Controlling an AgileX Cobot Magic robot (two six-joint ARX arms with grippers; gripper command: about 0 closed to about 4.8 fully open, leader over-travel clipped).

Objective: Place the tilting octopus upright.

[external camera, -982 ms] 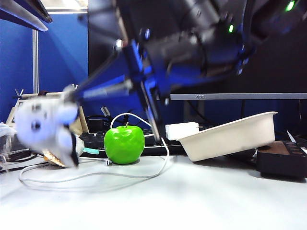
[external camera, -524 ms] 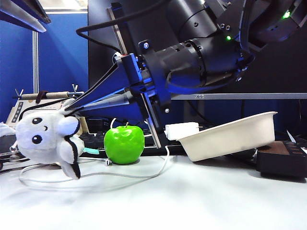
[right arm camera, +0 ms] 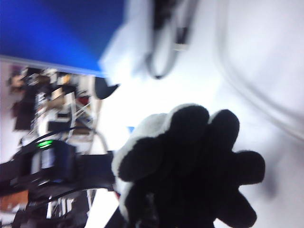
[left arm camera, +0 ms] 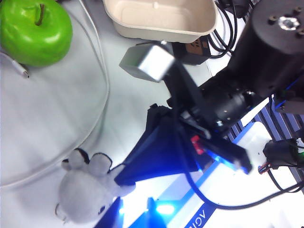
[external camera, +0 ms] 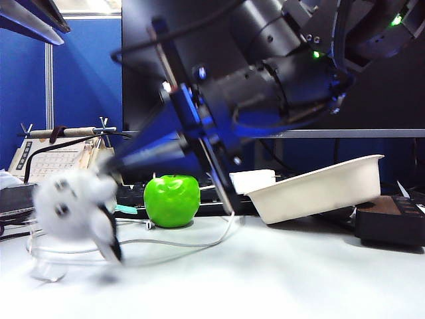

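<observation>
Here my right pincer (external camera: 109, 166) reaches across to the left side of the exterior view, its dark tapered fingers drawn together on the top of the octopus (external camera: 70, 206). The plush hangs blurred just over the tabletop (external camera: 279, 272), a soft rounded light-grey body with black bead eyes and a stubby tentacle whose black underside points down. In the right wrist view the octopus (right arm camera: 187, 161) fills the frame from beneath: a cluster of fuzzy black lobes edged in pale grey pile. From the left wrist view the same plush (left arm camera: 85, 192) shows as a matte grey ball with small rounded tentacles, held at the tip of the dark wedge-shaped right pincer (left arm camera: 118, 175), with a thin metal ring at its side.

My left pincer appears in no view; its jaws stand slightly apart.

Behind the octopus sits a glossy green apple (external camera: 172, 200), smooth and round with a short stem. A thin white cable (external camera: 166, 244) loops across the pale, smooth tabletop. To the right a shallow cream tray (external camera: 319, 189) with rounded corners rests tilted, one end raised
</observation>
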